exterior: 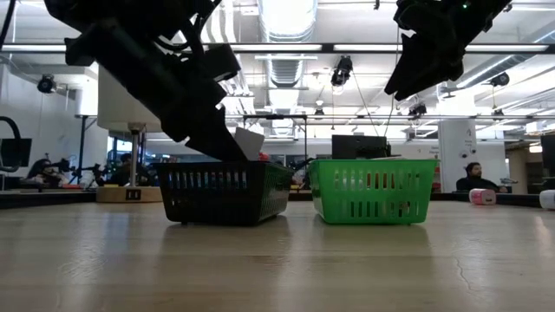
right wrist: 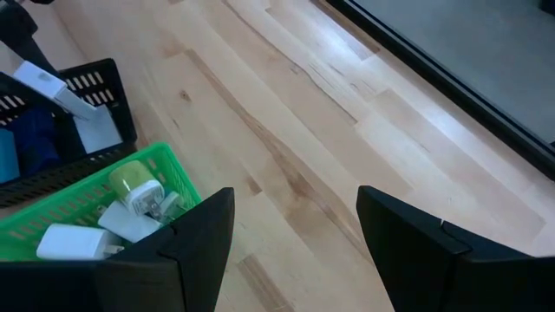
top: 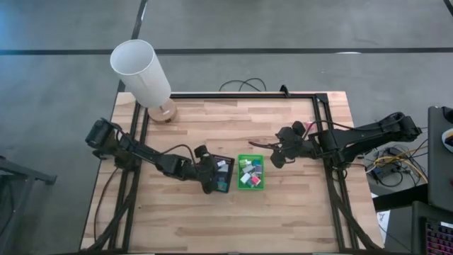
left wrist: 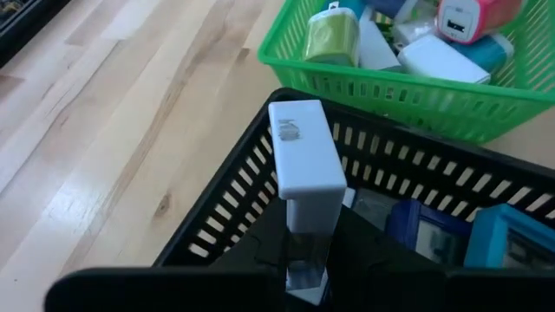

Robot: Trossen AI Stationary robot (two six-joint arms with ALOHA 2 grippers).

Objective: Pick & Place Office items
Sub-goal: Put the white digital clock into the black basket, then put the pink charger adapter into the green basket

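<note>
The left hand (left wrist: 308, 269) is clamped on the lower end of a white rectangular block (left wrist: 303, 160) — perhaps a charger — held over the black basket (left wrist: 217, 217) on the bench (top: 283, 212). The block looks rigid, light and smooth, so slippery; its flat sides offer the best hold. Its long axis runs straight out from the fingers, free end toward the green basket (left wrist: 381, 95) just beside. The right hand (right wrist: 295, 251) hovers above the bench to the right of the green basket, fingers apart, empty.
</note>
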